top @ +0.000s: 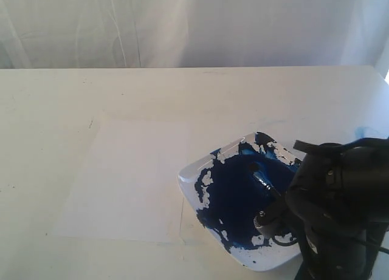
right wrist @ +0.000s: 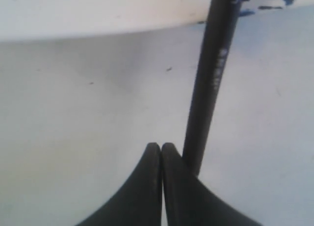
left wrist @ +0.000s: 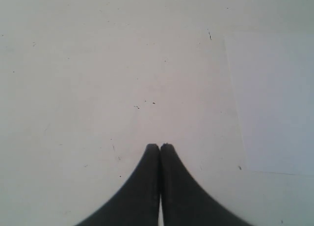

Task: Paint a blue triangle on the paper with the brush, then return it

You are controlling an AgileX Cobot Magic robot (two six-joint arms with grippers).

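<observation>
The brush [top: 262, 181] lies on the white plate with its tip in the dark-blue paint. Its black handle [right wrist: 213, 84] runs past the outside of one finger of my right gripper [right wrist: 161, 146]. That gripper is shut, with nothing between its jaws, and hangs over the table beside the plate. The paper [top: 127, 177] lies left of the plate, a blank white sheet. The blue triangle is not painted yet. My left gripper [left wrist: 160, 146] is shut and empty over bare table, and the paper's edge [left wrist: 274, 103] lies off to one side of it.
The white square plate [top: 189, 174], smeared with blue paint, sits at the front right, partly under my right arm [top: 340, 201]. A faint pale-blue smear [top: 363, 132] marks the table behind that arm. A white curtain hangs behind the table's far edge.
</observation>
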